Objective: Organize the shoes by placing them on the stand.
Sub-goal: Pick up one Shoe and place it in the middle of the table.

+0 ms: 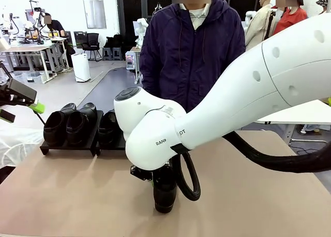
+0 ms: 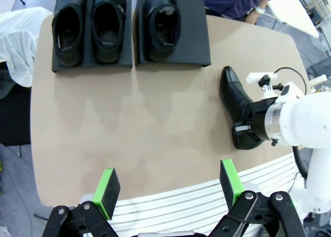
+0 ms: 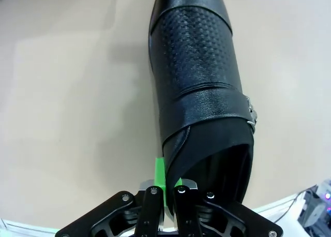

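Right gripper (image 3: 166,188): jaws pressed together on the collar edge of a black shoe (image 3: 199,82), green pads pinching the leather at the heel opening; the shoe shows a pebbled vamp, a strap and a small metal buckle on one side. In the left wrist view this held shoe (image 2: 235,100) lies on the tan worktop (image 2: 129,128) near its robot-side edge, on the robot's right, toe pointing toward the far edge, with the right gripper (image 2: 253,126) at its heel end. In the front view the white right arm (image 1: 232,97) reaches across the middle and the held shoe (image 1: 164,193) shows dark beneath its wrist. Left gripper (image 2: 170,188): jaws spread wide, green pads (image 2: 109,188) well apart, nothing between them, hanging above the robot-side edge of the worktop; in the front view part of it (image 1: 20,100) sits at the picture's left edge. Stand: two black platforms side by side along the far edge toward the robot's left. Left platform (image 2: 62,66) carries two shoes (image 2: 88,22) side by side. Right platform (image 2: 194,35) carries one shoe (image 2: 160,19) on its left half, its right half bare. Person in a dark purple jacket (image 1: 194,45) stands at the far edge behind the stand.
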`<state>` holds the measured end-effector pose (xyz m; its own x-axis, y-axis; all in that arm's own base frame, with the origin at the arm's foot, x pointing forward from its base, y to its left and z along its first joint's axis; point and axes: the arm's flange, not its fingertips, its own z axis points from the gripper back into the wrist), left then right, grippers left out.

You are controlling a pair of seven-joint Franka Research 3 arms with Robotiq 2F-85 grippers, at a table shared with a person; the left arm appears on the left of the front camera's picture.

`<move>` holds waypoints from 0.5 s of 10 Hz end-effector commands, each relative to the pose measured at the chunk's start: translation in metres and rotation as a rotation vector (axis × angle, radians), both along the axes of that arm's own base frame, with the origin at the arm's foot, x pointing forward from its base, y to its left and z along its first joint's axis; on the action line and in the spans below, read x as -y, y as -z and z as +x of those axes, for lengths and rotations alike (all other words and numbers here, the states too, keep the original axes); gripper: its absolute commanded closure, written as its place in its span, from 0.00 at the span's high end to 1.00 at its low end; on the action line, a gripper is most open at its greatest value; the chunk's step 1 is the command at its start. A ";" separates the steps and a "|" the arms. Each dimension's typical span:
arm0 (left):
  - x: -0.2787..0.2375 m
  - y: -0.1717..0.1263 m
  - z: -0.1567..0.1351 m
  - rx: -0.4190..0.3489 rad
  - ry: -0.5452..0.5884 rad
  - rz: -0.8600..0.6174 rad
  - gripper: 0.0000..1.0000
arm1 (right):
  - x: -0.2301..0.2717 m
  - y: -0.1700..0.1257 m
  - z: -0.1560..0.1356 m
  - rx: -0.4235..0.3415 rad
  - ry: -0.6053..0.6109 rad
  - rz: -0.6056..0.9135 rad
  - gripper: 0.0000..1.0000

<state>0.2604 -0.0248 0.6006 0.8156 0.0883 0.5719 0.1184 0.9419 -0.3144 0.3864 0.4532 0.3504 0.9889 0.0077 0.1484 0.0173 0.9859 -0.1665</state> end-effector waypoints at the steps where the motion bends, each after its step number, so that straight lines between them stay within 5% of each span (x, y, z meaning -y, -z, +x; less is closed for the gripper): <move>1: -0.001 -0.001 0.000 0.001 -0.002 -0.005 1.00 | 0.009 -0.005 0.005 -0.033 -0.028 -0.007 0.17; 2: -0.001 -0.001 0.000 0.001 -0.002 -0.005 1.00 | 0.011 -0.004 0.005 -0.039 -0.037 -0.005 0.76; 3: -0.001 -0.001 0.000 0.001 -0.002 -0.005 1.00 | 0.012 -0.006 0.005 -0.044 -0.043 0.001 1.00; 5: -0.001 -0.001 0.000 0.001 -0.002 -0.005 1.00 | 0.017 -0.015 0.004 -0.065 -0.073 0.037 1.00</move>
<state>0.2604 -0.0248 0.6006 0.8156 0.0883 0.5719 0.1184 0.9419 -0.3144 0.3943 0.4450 0.3556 0.9926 0.0558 0.1082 -0.0386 0.9871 -0.1555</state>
